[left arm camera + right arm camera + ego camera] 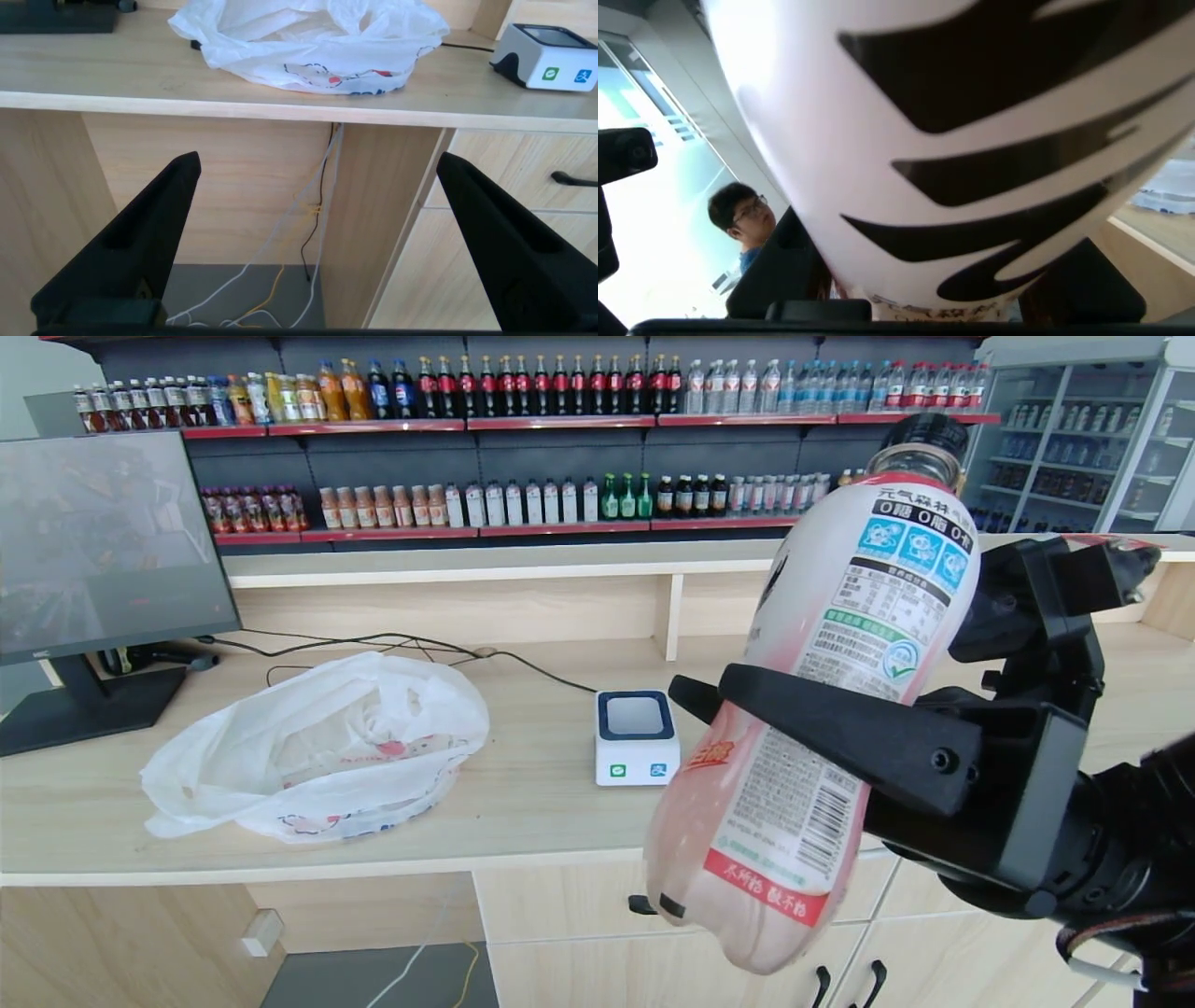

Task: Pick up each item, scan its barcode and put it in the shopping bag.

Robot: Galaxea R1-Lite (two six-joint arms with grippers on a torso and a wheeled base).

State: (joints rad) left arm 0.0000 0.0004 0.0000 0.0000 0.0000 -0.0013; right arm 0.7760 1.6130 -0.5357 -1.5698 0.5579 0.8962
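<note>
My right gripper [794,719] is shut on a pink drink bottle [822,709] with a black cap, held tilted in the air to the right of the scanner, its barcode facing the head camera. Close up, the bottle's white and black label [971,159] sits between the same fingers. The small white barcode scanner [636,736] stands on the wooden counter [551,803]. A white plastic shopping bag [317,747] lies crumpled and open on the counter left of the scanner. My left gripper [318,243] hangs open below the counter edge, in front of the cabinet, with the bag [308,42] above it.
A monitor [103,551] stands at the counter's left end with cables trailing behind the bag. Shelves of bottled drinks [523,439] line the back wall and a glass fridge [1083,439] is at the right. Cabinet drawers [728,924] sit under the counter.
</note>
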